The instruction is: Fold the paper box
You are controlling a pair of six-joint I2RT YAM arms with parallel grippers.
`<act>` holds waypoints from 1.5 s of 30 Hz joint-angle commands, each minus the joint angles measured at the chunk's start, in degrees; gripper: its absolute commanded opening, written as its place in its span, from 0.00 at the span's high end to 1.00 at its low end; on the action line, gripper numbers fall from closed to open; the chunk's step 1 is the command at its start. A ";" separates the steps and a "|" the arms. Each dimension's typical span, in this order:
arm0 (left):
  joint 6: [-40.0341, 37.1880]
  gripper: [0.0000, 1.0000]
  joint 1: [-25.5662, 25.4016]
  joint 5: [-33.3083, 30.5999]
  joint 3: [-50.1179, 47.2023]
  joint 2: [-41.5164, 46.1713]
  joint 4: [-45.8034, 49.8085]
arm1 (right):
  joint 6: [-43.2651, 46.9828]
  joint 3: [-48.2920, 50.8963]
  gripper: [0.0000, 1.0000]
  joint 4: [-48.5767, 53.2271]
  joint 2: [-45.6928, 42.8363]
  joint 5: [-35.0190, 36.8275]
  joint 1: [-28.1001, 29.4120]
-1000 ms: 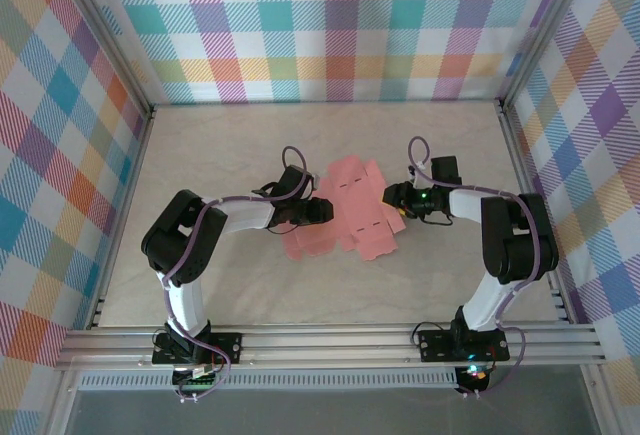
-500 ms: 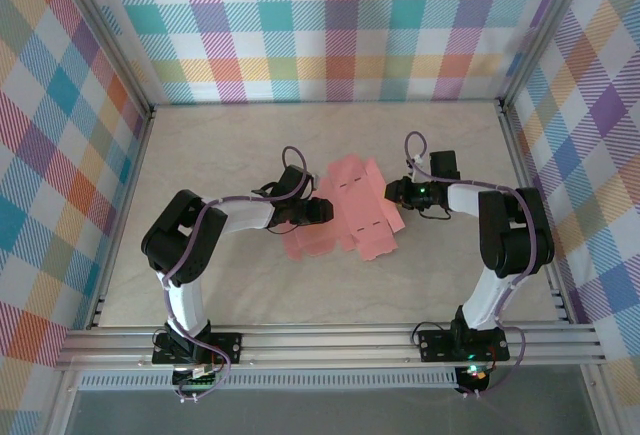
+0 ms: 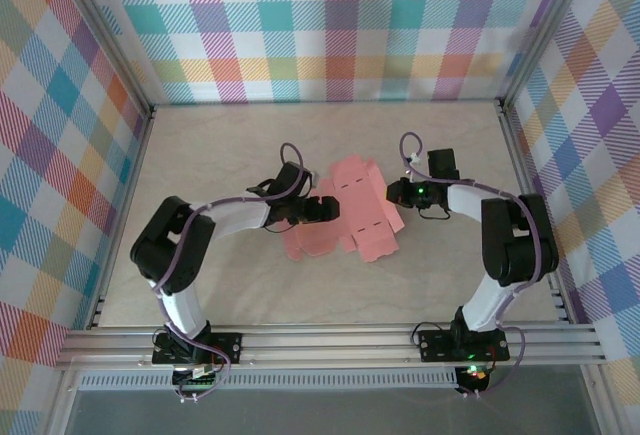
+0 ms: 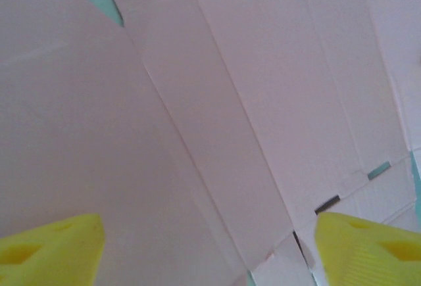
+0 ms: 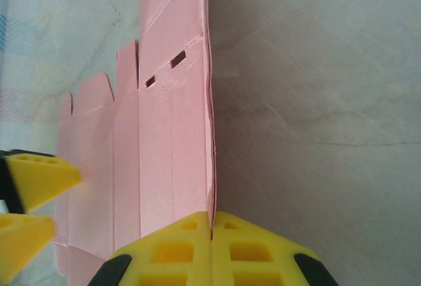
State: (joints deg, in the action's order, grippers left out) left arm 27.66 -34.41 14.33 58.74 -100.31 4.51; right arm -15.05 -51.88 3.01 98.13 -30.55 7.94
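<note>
Newly clamped on the right edge of the paper box (image 3: 352, 217), flat on the table (image 3: 230, 155), the right gripper (image 5: 212, 237) likely begins a side fold, the left gripper (image 4: 210, 250) now spread above the card, so next that flap needs lifting along its crease.

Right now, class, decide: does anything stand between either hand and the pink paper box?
Nothing visible does. The right hand is shut on the paper box at its edge; the left hand hangs open close over the flat card.
</note>
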 commanded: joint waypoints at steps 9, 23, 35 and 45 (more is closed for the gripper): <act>-2.97 0.00 4.23 -10.15 -5.02 16.61 5.24 | 13.24 -10.12 1.00 15.14 -1.78 31.30 11.73; -1.75 0.00 8.73 -12.40 -11.13 23.71 6.03 | 29.71 -14.04 1.00 10.95 8.45 72.99 28.19; -1.69 0.00 9.80 -12.18 -12.36 25.25 6.48 | 28.49 -16.34 1.00 10.52 12.12 81.56 31.46; -1.69 0.00 9.98 -12.32 -13.23 25.35 5.61 | 14.97 -18.50 1.00 22.21 7.37 52.30 23.87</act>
State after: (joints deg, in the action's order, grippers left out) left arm 25.74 -25.34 2.39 46.11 -76.36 10.44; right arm 2.52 -69.34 21.06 105.10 27.77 31.05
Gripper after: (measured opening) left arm 0.997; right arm 0.048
